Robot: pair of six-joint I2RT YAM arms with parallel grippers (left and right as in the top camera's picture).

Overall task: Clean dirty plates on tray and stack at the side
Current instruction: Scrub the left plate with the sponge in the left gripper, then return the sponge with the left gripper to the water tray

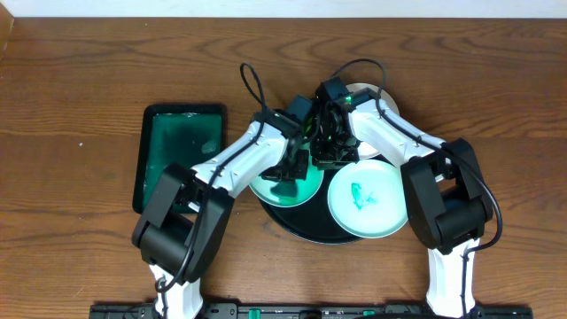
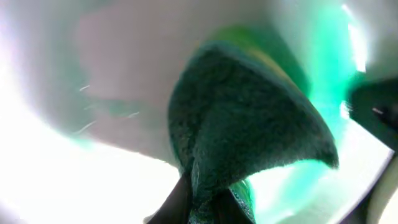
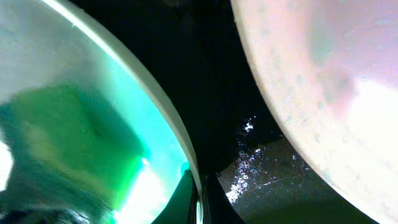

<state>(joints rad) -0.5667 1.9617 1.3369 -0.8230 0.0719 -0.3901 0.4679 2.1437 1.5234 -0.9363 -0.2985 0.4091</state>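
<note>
Overhead, the tray [image 1: 299, 219] sits mid-surface with three plates on it: a mint plate [image 1: 306, 188] at 8 o'clock, a smeared plate [image 1: 368, 199] at 4 o'clock with a teal blot at its centre, and a white plate [image 1: 365, 90] at 1 o'clock, mostly under the right arm. A green tray [image 1: 182, 159] lies at 9 o'clock, just beside the black one. Both arms meet over the mint plate, and from above neither grip can be read.

The wrist views settle that. The left hand [image 2: 200, 205] is closed on a dark green sponge [image 2: 249, 130], whose fuzzy face is turned up, away from the mint plate; glare washes out the rest. The right hand [image 3: 200, 199] is closed on the mint plate's rim [image 3: 168, 121], one finger on each side of the edge at its 3 o'clock side. This view also shows bare glossy tray between that rim and the white plate at 2 o'clock
</note>
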